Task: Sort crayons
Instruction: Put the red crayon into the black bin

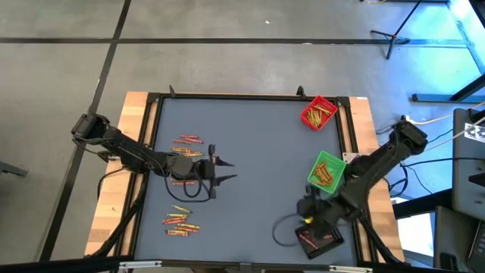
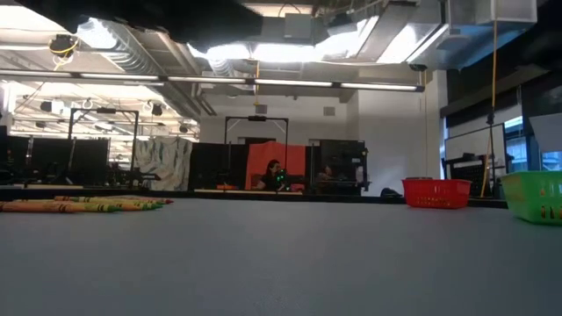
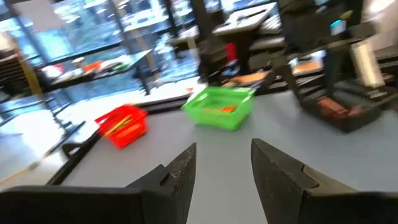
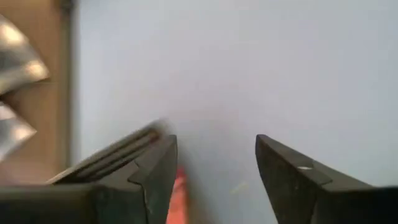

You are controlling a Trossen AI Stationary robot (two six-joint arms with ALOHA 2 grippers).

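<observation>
Two loose clusters of crayons [image 1: 187, 141] are left unsorted beside the released left gripper [image 1: 226, 171], while the parted right gripper [image 4: 214, 180] is poised over the black tray [image 1: 320, 240].

A grey concrete floor [image 1: 227, 61] crossed by dark seam lines surrounds the counter [image 1: 250, 167], whose grey top is edged by a black frame and light wooden boards. A black tripod stand [image 1: 402, 30] rests on the floor beyond its far right corner. Across the room, exposed ducts and pipes [image 2: 132, 44] run under the ceiling beside bright strip lights [image 2: 290, 53]. An orange panel [image 2: 279, 167] stands within a black frame, with a person [image 2: 272, 175] seated before it. Tall windows [image 2: 505, 140] line the right wall.
</observation>
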